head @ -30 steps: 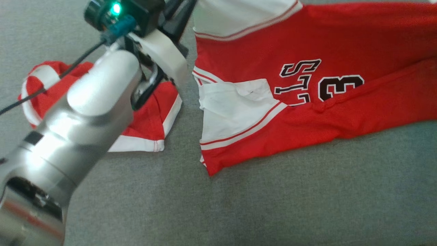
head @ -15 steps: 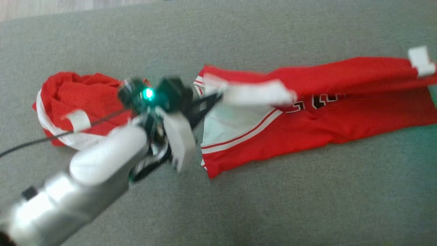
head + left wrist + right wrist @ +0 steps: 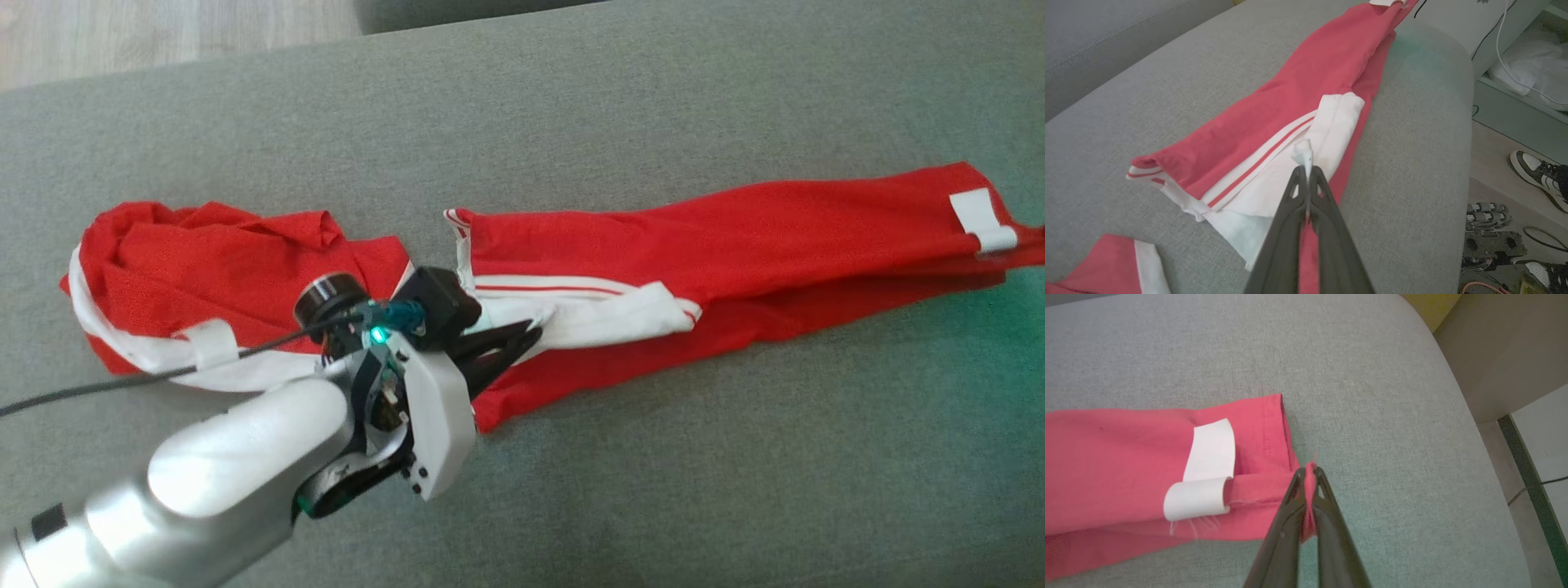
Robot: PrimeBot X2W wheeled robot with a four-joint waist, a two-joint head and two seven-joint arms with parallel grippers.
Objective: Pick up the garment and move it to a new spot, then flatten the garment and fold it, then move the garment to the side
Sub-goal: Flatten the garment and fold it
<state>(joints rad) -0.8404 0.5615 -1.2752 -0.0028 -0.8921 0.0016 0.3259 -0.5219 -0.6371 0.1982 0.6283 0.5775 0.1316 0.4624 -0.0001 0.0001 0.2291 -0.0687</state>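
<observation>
Two end effectors gripped the red jersey [image 3: 735,237] at opposite ends, and the garment lay drawn out long and narrow across the grey sofa [image 3: 653,122]. In the head view we saw the left end effector [image 3: 532,331] low at the jersey's near end. Its dark fingers were pressed together on a pinch of the white side panel [image 3: 604,314], which carried thin red stripes. The left wrist view confirmed this. There the left end effector [image 3: 1306,169] was clamped on a small tuft of white cloth, with the red jersey [image 3: 1298,90] running away from it along the grey sofa [image 3: 1126,102].

In the right wrist view, the right end effector [image 3: 1309,471] was closed on a sliver of red fabric at the corner of the red jersey [image 3: 1118,457]. That corner was just beside a white label [image 3: 1210,457] that curled over the hem. The same white label [image 3: 980,216] showed at the far right in the head view.

We also saw a second red garment [image 3: 204,269] with white trim, crumpled on the sofa to the left, near the jersey but apart from it. A black cable [image 3: 122,380] ran from the left wrist across it. A sneaker [image 3: 1539,175] lay on the floor beyond the sofa's edge.
</observation>
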